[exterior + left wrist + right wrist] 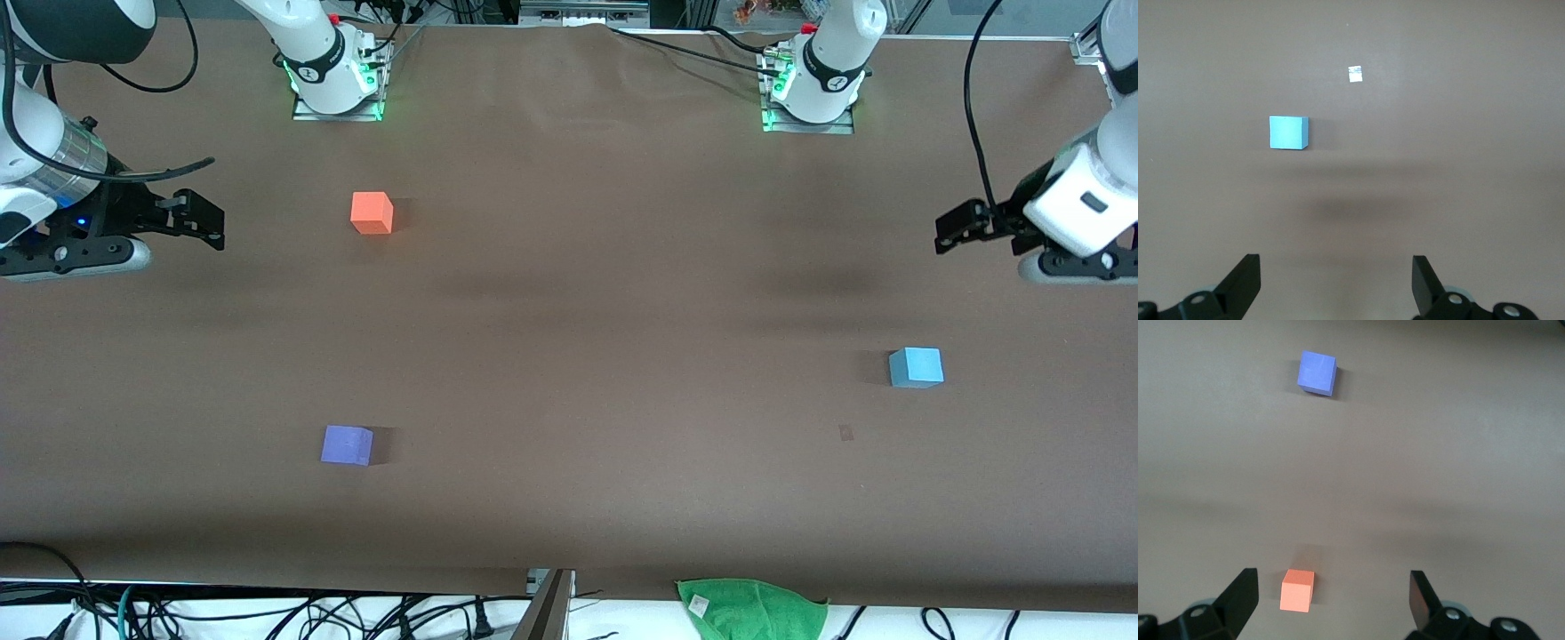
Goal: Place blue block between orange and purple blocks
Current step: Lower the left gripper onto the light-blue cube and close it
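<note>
Violet-purple matte cube (pixel 347 445) nearest me; sky-blue matte cube (pixel 916 367) lies near my left gripper (pixel 944 233), wide open, empty.

**Brown table, cables at its edge**

A brown matte cover (pixel 569 293) lies over the whole table, with soft shadows on it; a green cloth (pixel 751 609) hangs at the near edge; black cables (pixel 267 613) lie beneath that edge on a white surface.

Left gripper (pixel 1337 283) hangs wide open over the table (pixel 1458 187), blue block (pixel 1288 133) near a small pale scrap (pixel 1355 74)
</note>
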`<state>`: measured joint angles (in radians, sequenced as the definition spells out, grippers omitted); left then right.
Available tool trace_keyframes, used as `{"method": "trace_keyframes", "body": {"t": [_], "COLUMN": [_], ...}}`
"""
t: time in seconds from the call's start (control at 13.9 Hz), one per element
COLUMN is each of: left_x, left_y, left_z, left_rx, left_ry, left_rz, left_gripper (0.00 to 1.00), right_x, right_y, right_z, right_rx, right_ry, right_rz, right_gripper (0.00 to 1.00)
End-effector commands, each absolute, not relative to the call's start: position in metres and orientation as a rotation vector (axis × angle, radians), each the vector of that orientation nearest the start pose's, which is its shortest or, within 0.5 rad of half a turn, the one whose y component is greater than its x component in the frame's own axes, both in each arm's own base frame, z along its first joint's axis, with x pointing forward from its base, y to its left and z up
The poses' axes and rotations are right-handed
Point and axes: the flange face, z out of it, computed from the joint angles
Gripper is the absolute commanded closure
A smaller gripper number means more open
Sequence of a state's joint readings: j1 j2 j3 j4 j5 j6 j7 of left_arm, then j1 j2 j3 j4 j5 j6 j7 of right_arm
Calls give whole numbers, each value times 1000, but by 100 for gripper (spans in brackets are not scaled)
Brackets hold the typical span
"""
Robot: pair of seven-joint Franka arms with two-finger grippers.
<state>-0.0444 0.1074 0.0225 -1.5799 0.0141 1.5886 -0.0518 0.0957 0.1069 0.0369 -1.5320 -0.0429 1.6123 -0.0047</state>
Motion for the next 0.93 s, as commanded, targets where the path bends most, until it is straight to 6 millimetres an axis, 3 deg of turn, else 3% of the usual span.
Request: {"method": "trace_keyframes", "body": {"t": [0.0, 0.29, 0.43, 0.57, 0.86], "left_x": [612, 655, 669, 667, 646], "left_y": [6, 24, 42, 64, 86], "left_z": [532, 442, 397, 356, 282], "left_rx": [-3120, -3118, -3121, -3122, -3128], "left_ry": [-56, -60, -14, -36, 65], "left_rz": [172, 137, 90, 93, 186], "left_gripper": [0, 0, 0, 0, 0], "right_x": [584, 584, 584, 584, 584], "right_y": [69, 69, 69, 69, 69], "right_z": [588, 588, 588, 588, 591], "right_rx": [-3158, -3158, -3159, -3159, -3158], "right_ry": [-232, -232, -230, -230, -215], "right_rz": [46, 46, 46, 46, 37], "right_gripper": [0, 0, 0, 0, 0]}}
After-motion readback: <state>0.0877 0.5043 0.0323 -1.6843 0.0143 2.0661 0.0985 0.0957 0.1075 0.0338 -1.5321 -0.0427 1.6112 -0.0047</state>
